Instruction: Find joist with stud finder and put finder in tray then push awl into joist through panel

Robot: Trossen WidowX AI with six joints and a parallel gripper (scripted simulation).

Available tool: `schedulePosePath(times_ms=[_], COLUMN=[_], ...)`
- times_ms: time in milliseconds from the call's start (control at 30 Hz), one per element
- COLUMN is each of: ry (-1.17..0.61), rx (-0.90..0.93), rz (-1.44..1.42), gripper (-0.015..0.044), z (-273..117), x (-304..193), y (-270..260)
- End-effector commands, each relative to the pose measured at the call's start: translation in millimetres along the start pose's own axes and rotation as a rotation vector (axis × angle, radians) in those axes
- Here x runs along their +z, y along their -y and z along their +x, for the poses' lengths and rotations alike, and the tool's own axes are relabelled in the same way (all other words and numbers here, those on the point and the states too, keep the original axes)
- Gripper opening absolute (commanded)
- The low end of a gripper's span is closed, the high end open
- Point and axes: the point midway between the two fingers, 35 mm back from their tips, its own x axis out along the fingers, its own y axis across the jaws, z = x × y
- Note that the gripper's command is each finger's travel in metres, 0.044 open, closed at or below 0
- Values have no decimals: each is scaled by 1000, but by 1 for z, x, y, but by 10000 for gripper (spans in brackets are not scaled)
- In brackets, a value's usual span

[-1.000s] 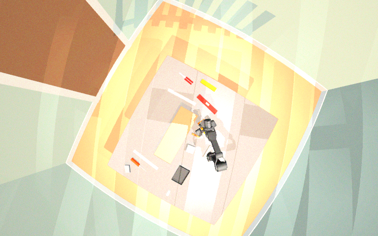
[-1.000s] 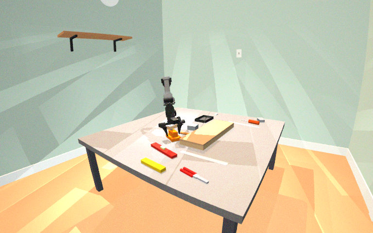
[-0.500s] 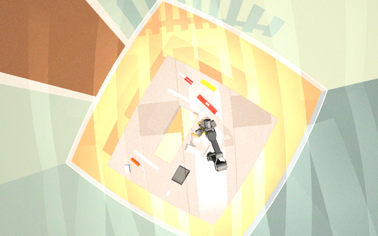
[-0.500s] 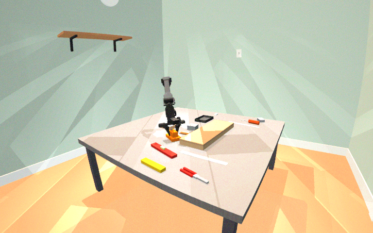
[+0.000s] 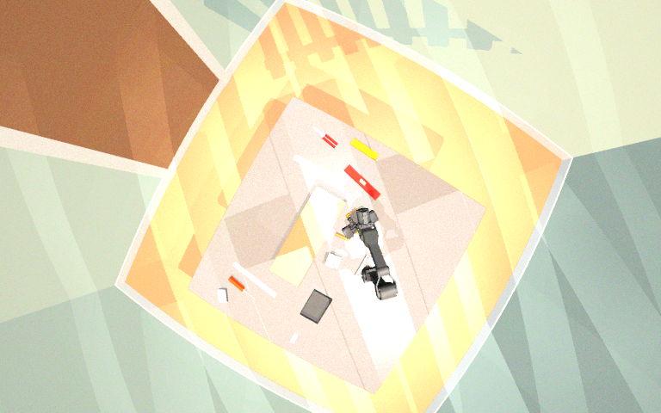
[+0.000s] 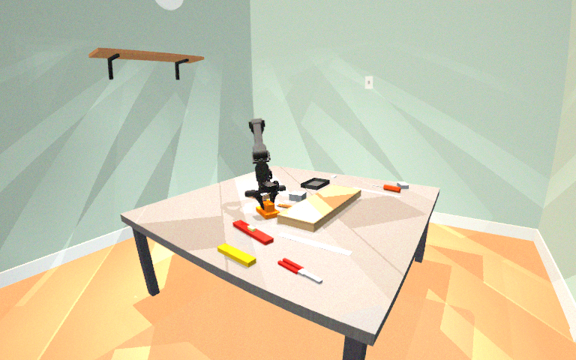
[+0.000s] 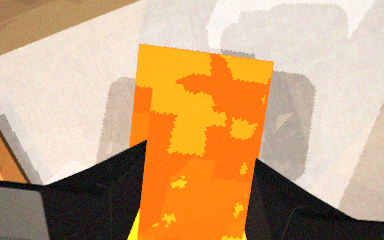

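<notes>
The orange stud finder stands on the table beside the near end of the pale wooden floor panel. My gripper points down over it and is shut on its raised body, with a black finger against each side. A slim tool with an orange handle, which looks like the awl, lies between the stud finder and the panel. The dark tray is empty, beyond the panel's far end. The joist is hidden.
A grey block sits close to the panel's side. A red level, a yellow bar and a red-handled tool lie on the near side. A red-orange screwdriver lies beyond the panel.
</notes>
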Motion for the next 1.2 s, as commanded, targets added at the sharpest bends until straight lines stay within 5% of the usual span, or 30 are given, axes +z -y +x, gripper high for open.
schedulePosePath(times_ms=[0,133,633,1167], ry=[2,2,2,5], rx=[1,1,1,37], rz=[-2,-2,-2,-125], gripper=[83,0,0,0], z=[-4,-21,-97,-99], x=[3,11,28,74], y=[0,1,0,-13])
